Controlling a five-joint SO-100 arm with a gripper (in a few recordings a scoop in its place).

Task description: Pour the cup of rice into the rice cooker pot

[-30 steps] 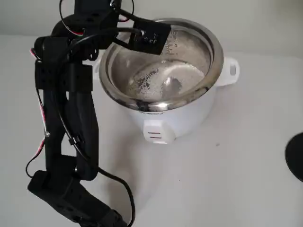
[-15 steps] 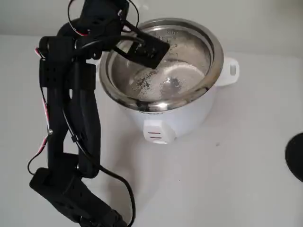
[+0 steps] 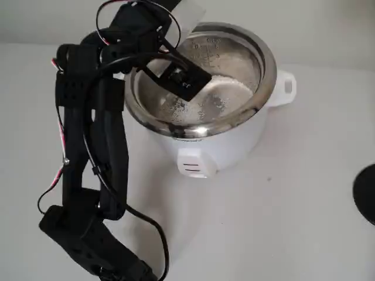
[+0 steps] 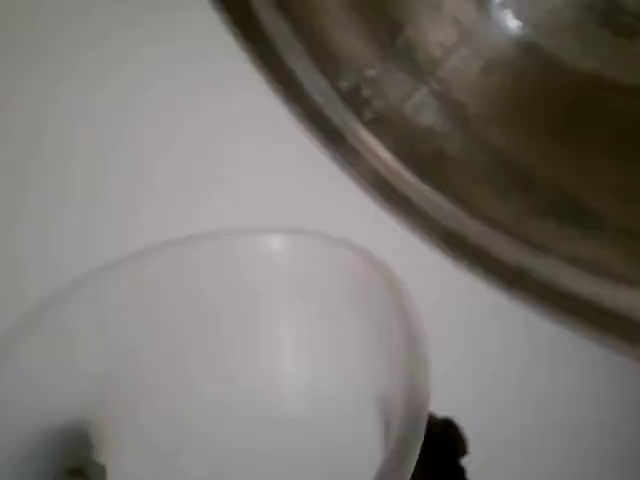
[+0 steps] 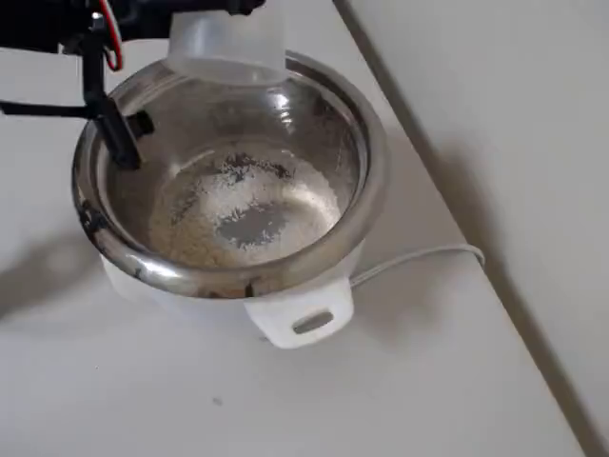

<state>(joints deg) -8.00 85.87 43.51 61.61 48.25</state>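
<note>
The rice cooker pot [image 3: 265, 70] is a shiny steel bowl in a white body, with its rim [image 4: 420, 200] crossing the wrist view. Pale rice [image 3: 231, 91] lies spread over its bottom [image 5: 238, 205]. My gripper [image 3: 174, 13] is shut on the translucent cup [image 3: 191, 12], holding it tilted above the pot's far left rim. From overhead the cup [image 5: 228, 40] hangs over the rim, its wide mouth turned toward the bowl. In the wrist view the cup [image 4: 250, 340] looks clear, with no grains showing in it. A black part of my wrist [image 3: 179, 75] hangs inside the pot.
My black arm [image 3: 94, 146] stands left of the cooker. A white handle [image 3: 285, 88] sticks out on the cooker's right, and a white cord [image 5: 419, 257] runs off behind it. A dark round thing [image 3: 366, 193] sits at the right edge. A wall [image 5: 495, 114] borders the table.
My arm has leaned right and my wrist has turned. The cup has come into sight above the rim, and the black wrist part has dropped lower into the pot.
</note>
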